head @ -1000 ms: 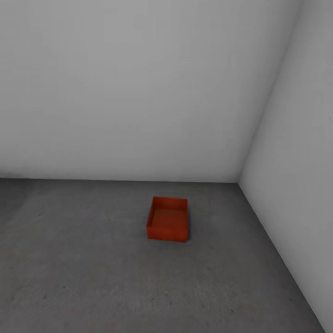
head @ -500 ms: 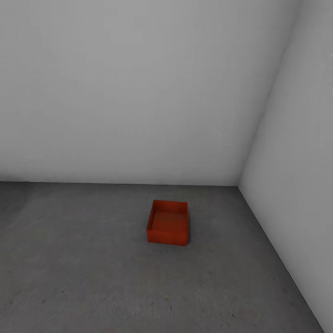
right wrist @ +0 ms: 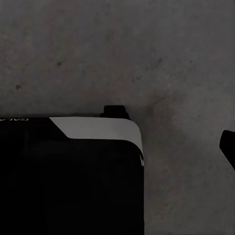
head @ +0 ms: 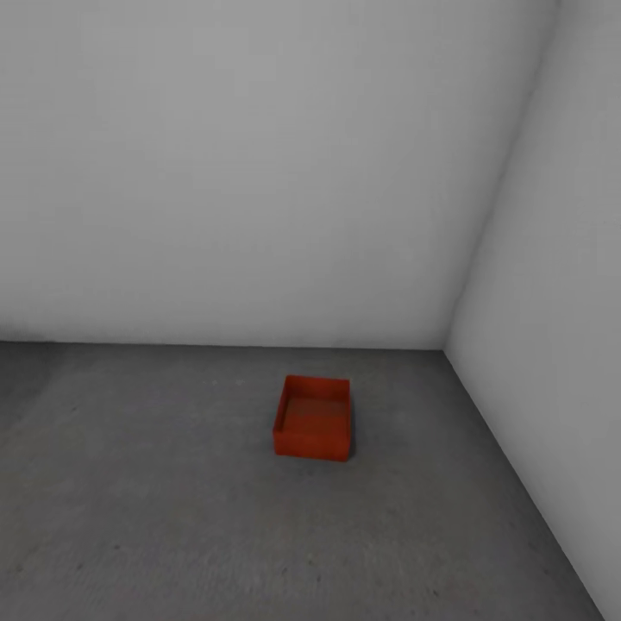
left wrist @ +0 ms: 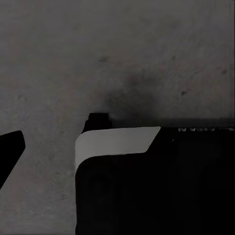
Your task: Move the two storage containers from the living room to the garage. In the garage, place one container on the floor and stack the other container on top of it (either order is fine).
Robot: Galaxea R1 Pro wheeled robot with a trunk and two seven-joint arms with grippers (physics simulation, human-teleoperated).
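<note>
One bin [head: 312, 417] sits on the grey floor [head: 172, 517] near the corner where two white walls [head: 259, 172] meet, apart from both, with bare concrete on all sides. Against a second ago it lies slightly lower in the head view; the camera shifted. Both claws look open and empty.

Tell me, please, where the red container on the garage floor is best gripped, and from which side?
Probably its near wall's top rim: the storage container sits upright and open-topped on the floor, so a tool could come down from above over that thin low wall. The robot's side is open; the walls stand behind and right.
</note>
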